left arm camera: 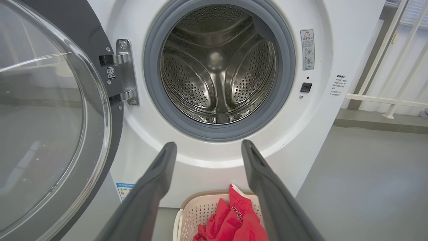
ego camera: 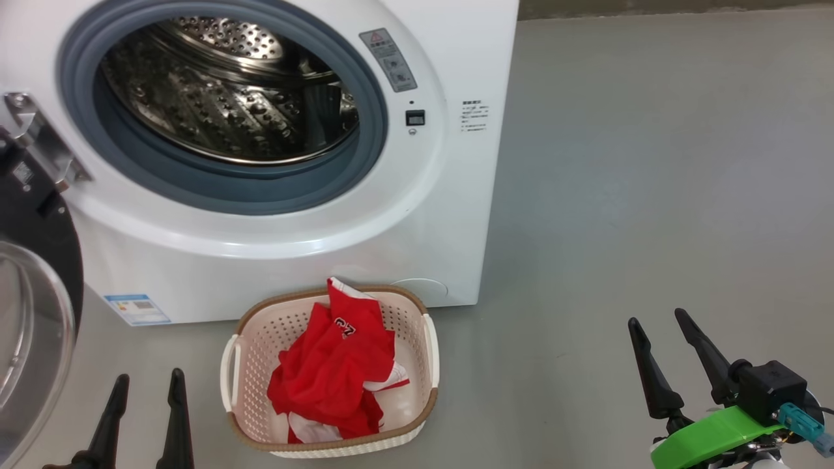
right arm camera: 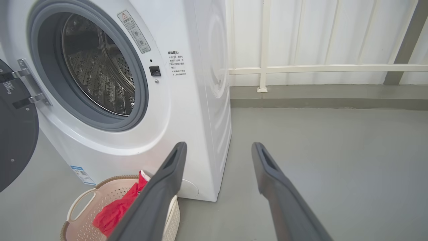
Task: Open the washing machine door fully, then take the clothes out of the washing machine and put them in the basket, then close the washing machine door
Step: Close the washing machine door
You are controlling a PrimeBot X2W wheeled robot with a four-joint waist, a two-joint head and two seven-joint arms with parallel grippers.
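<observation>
Left tool (ego camera: 149, 374), right tool (ego camera: 655, 316) wide, empty. Red white-trimmed clothes (ego camera: 332, 371) in cream perforated basket (ego camera: 399, 314), 6 o'clock of white washing machine (ego camera: 293, 273); black-rimmed glass door (ego camera: 45, 241) open: closing remains.

The washing machine (ego camera: 417, 215) has a smooth, glossy white shell; its drum (left arm camera: 217, 67) is polished, perforated steel ringed by a matt grey rubber gasket (left arm camera: 153, 83). The washing machine door (ego camera: 45, 218) pairs a glossy black rim with clear glass and a bright metal hinge (left arm camera: 127, 72). The basket (ego camera: 257, 339) is cream perforated plastic with a brown woven-look rim. The clothes (ego camera: 332, 371) are soft, creased red cloth. The floor (ego camera: 651, 163) is smooth matt grey.
</observation>
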